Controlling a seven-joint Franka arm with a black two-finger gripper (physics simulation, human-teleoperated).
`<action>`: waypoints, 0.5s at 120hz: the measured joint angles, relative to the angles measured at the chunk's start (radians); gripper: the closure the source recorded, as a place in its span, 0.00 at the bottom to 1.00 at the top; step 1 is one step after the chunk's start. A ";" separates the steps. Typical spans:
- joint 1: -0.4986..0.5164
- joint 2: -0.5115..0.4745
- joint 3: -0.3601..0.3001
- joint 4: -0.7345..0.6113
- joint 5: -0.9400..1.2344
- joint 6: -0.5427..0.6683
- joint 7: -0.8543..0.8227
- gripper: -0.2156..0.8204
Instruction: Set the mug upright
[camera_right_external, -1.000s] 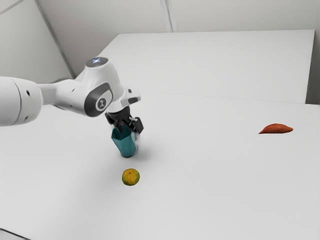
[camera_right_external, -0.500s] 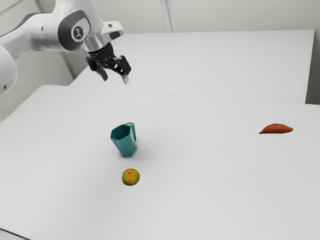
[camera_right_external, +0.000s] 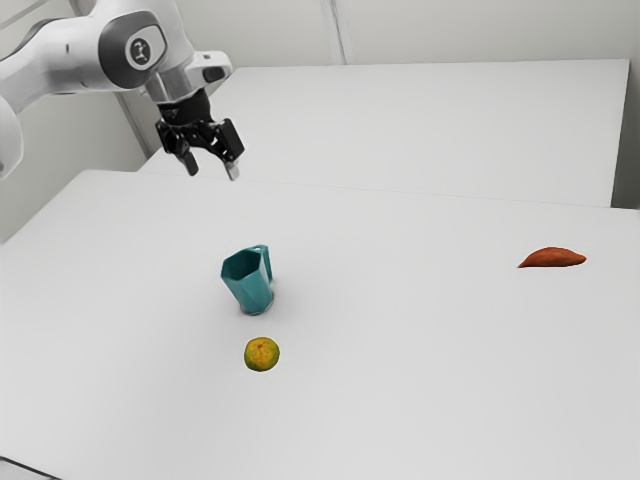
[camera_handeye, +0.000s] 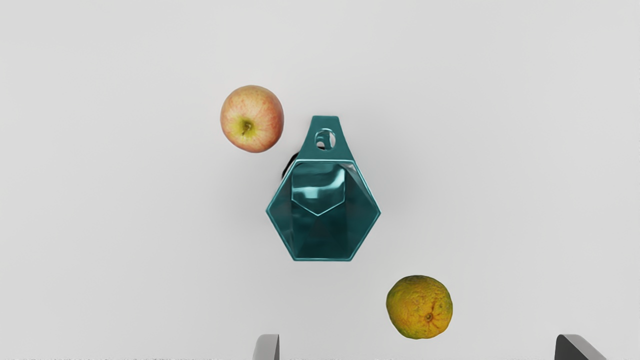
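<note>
1 teal mug (camera_right_external: 255, 290) stands upright, mouth up, long axis vertical.

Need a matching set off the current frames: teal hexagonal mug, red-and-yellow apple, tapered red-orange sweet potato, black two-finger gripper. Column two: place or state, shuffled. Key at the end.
Column one
1. Teal hexagonal mug
2. Red-and-yellow apple
3. Tapered red-orange sweet potato
4. Black two-finger gripper

Column two
A. Toward the exterior view's right
B. Beside the mug's handle
C. Raised, fingers apart, holding nothing
D. Standing mouth up on the white table

Right pairs
1-D
2-B
3-A
4-C
</note>
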 joint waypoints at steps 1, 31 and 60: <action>0.000 0.000 0.000 0.000 -0.001 -0.001 0.001 0.21; -0.002 0.001 0.001 0.000 -0.010 -0.014 0.017 0.21; -0.002 0.001 0.001 0.000 -0.012 -0.018 0.028 0.21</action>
